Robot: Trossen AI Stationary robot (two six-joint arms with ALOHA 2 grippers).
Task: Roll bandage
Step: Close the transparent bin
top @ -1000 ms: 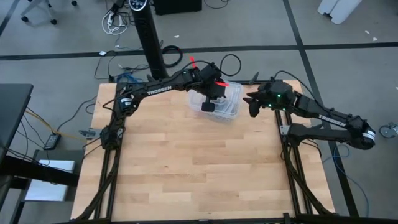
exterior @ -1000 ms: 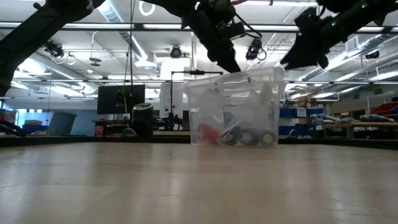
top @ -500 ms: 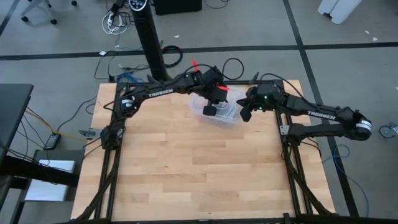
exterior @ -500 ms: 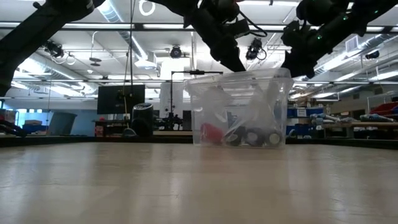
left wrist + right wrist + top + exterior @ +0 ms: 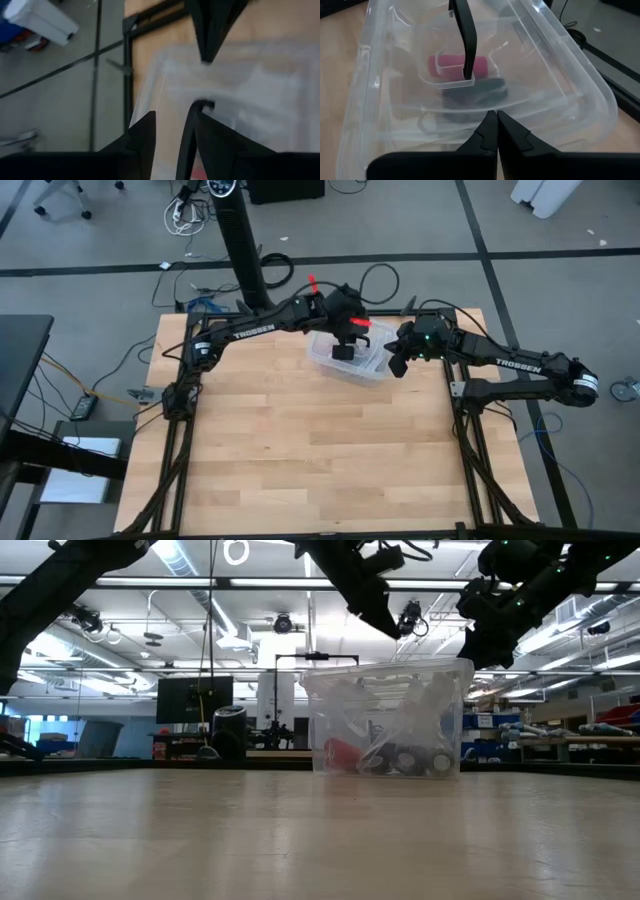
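- Mostly, the contents of the clear bin (image 5: 352, 357) are hard to read through its walls: in the low view only a red shape and some dark round items show at its bottom.
- The bandage (image 5: 457, 67), a stubby red roll, lies on the bin floor; in the low view it sits toward the bin's 8 o'clock corner (image 5: 342, 753).
- A dark object under and beside the roll cannot be identified in the right wrist view.
- From above, the bin stands on the wooden bench (image 5: 300, 450) at about 1 o'clock from the bench's middle, and the roll is hidden there by the left arm.
- The left pincer (image 5: 343, 351) hangs over the bin, above its rim in the low view (image 5: 380, 624); its fingers stand apart in its own wrist view and hold nothing.
- The right pincer (image 5: 396, 366) is at the bin's 3 o'clock edge, fingers (image 5: 486, 131) pressed together just over the rim, with nothing between them.
- Compared with a second ago, the left pincer has lifted out of the bin and spread, the right pincer has moved in to the bin edge and closed, and the bin has shifted slightly.
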